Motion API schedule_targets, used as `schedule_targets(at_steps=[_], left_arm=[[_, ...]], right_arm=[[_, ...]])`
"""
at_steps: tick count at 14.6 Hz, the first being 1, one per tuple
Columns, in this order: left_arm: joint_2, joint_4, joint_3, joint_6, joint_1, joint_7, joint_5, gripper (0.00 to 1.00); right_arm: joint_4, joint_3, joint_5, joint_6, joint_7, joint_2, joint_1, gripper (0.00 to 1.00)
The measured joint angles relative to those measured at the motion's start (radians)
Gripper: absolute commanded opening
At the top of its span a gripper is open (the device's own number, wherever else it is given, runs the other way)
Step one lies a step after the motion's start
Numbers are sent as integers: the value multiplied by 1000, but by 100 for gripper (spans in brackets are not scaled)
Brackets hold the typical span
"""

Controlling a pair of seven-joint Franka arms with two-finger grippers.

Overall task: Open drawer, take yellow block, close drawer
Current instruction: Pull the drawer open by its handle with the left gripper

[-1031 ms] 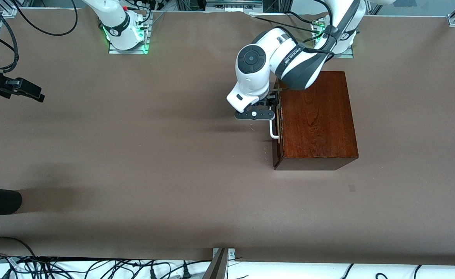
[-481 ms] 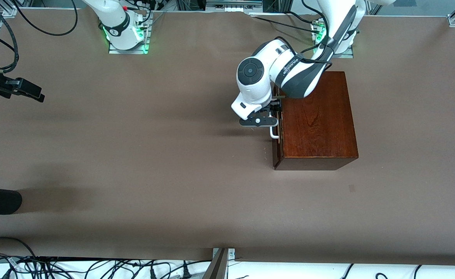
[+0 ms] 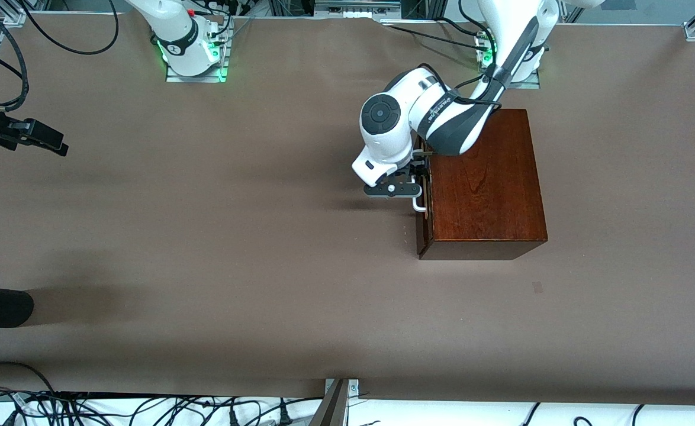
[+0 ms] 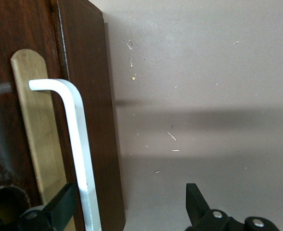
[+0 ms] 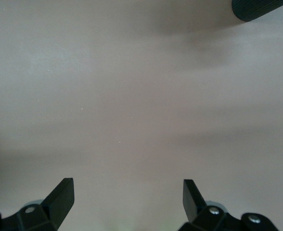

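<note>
The counter (image 3: 217,236) is a flat, even brown, without pattern. The box (image 3: 483,183) is glossy reddish mahogany with dark wood grain across its top. Its drawer (image 4: 91,110) front is a darker brown, carrying a white bar handle (image 4: 79,144) over a pale brass-yellow plate (image 4: 38,144). The left arm (image 3: 436,112) is white with dark grey sections, and its left tool (image 4: 127,211) has black fingers. The right tool (image 5: 128,204) fingers are black too. Green lights (image 3: 161,50) glow at the arm bases.
</note>
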Motion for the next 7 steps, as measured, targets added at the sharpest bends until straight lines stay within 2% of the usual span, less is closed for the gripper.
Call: schedule_targets(at_steps=[7], left_arm=[[21, -2, 0, 18, 0, -1, 0, 100]], right_arm=[[0, 0, 0, 0, 0, 0, 0, 100]])
